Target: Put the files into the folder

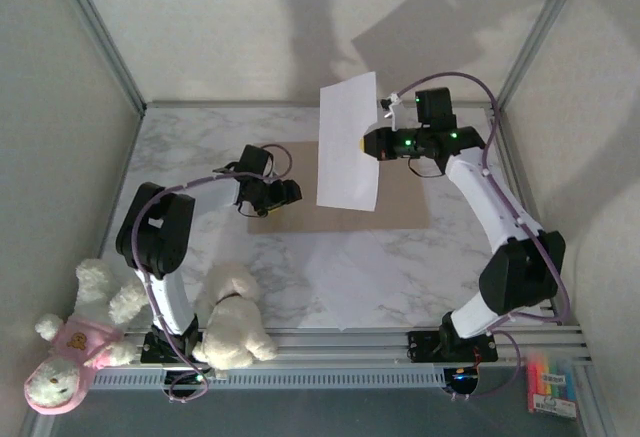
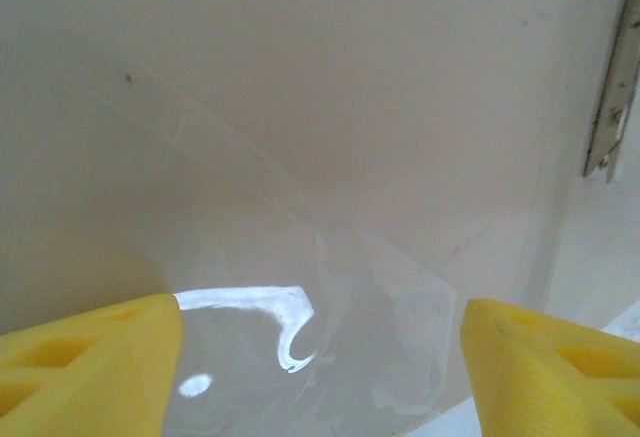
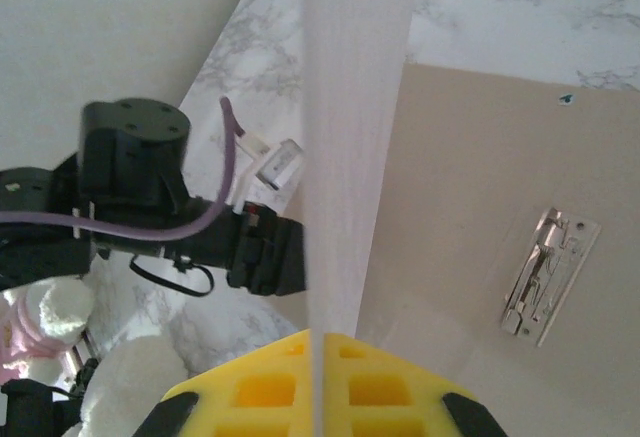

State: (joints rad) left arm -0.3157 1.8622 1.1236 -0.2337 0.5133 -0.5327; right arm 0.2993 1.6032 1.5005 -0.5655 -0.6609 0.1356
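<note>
Pinching sheet [image 3: 350,137], right gripper [image 3: 318,377] hovers (left gripper [image 2: 320,352] agape).

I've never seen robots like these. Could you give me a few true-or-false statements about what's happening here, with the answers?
1. The right hand pinches a white sheet. True.
2. The folder is closed. False: it lies open, its metal clip showing.
3. The left hand is shut. False: its fingers stand apart.
4. A plush toy sits beside the left arm's base. True.
5. The sheet lies flat in the folder. False: it is held up above it.
</note>
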